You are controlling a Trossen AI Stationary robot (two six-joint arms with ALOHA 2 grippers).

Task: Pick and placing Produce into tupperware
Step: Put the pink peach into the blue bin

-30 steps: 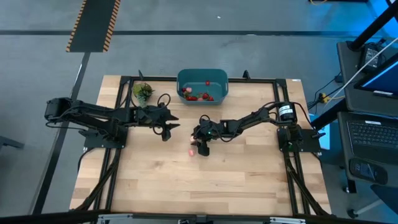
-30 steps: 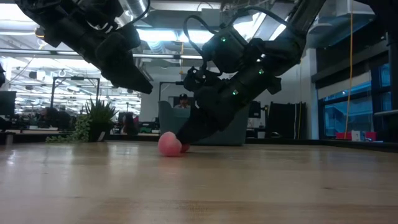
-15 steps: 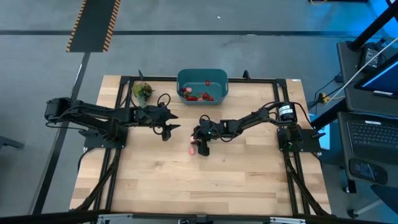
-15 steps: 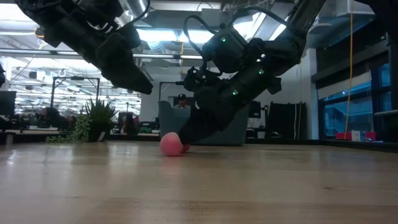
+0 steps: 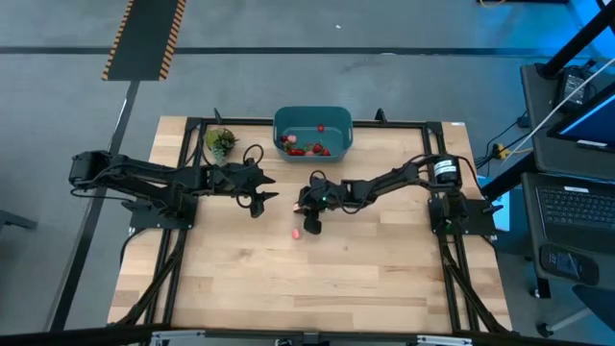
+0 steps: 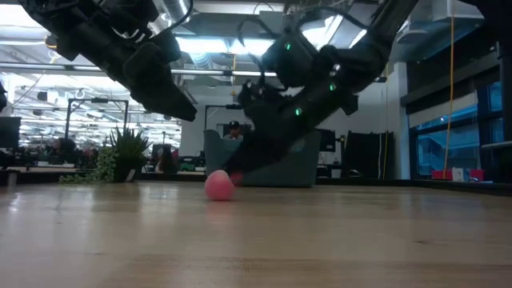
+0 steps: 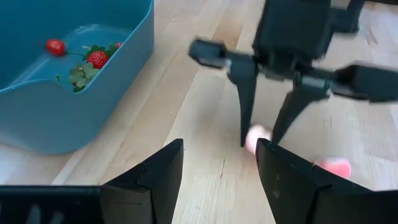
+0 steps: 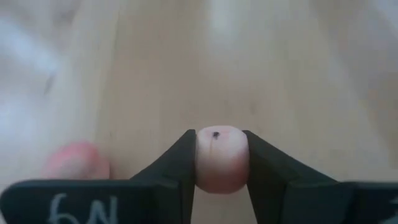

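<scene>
1. The right gripper (image 8: 219, 163) is sitting mid-table with its two fingers clamped on a pale pink piece of produce (image 8: 220, 158); the piece is filling the gap between them.
2. A second pink piece (image 5: 296, 231) is lying loose on the wooden table (image 5: 384, 279), just to the left of that gripper, apart from it.
3. The teal tupperware tub (image 5: 283, 120) is sitting at the far edge of the table, centre, already holding several red strawberries (image 7: 96, 58) with green tops.
4. The left gripper (image 7: 217, 165) is hanging above the table left of centre, jaws apart and holding nothing, pointing towards the right arm.
5. To do this step well, I'd judge the right arm should be lifting straight up before swinging to the far side, so the trailing fingers are not knocking the loose piece away.
6. The grip looks to be on the piece's middle; squeezing no harder seems wise, since a small round piece could squirt out.
7. It should be releasing low over the tub's open middle, clear of the thick rim.
8. Hard to make out: from table height the right gripper is blurred, so the held piece is hidden there.
9. The leafy green bunch (image 5: 220, 142) near the tub's left is too small to identify further.
</scene>
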